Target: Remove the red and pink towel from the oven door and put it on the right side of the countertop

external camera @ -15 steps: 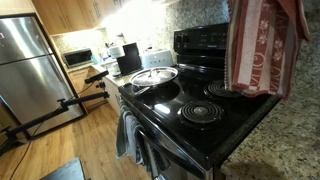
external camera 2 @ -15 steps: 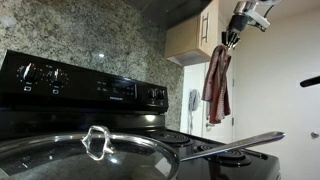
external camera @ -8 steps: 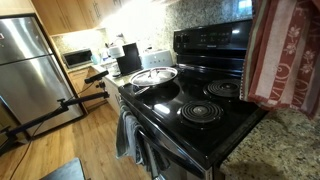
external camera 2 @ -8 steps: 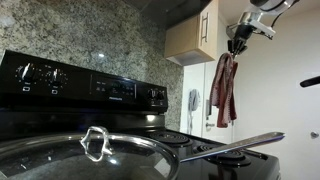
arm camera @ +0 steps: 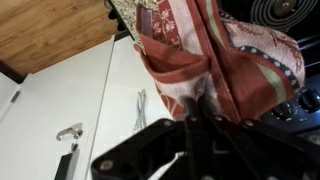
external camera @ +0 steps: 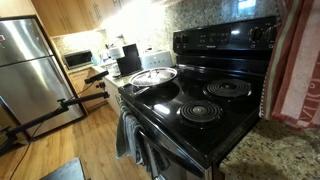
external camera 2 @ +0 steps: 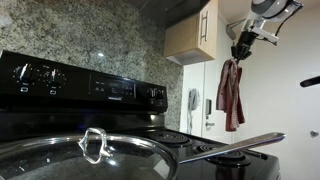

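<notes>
The red and pink towel (external camera 2: 232,92) hangs bunched from my gripper (external camera 2: 240,52), high in the air past the far end of the black stove. In an exterior view it fills the right edge (external camera: 298,70), over the speckled granite countertop (external camera: 268,150). In the wrist view the towel (arm camera: 215,60) drapes from the shut fingers (arm camera: 200,112). The oven door (external camera: 165,158) shows at the stove front, with a grey-blue towel (external camera: 127,136) on its handle.
A steel pan with glass lid (external camera: 153,76) and long handle (external camera 2: 230,146) sits on the stovetop (external camera: 205,108). A stainless fridge (external camera: 32,70) stands at the left. Wooden cabinets (external camera 2: 195,32) hang on the wall. A granite backsplash (external camera 2: 90,40) rises behind the stove.
The gripper has carried the hanging towel further along, away from the stove and over the countertop. It now sits at the frame edge in one view. Nothing else moved.
</notes>
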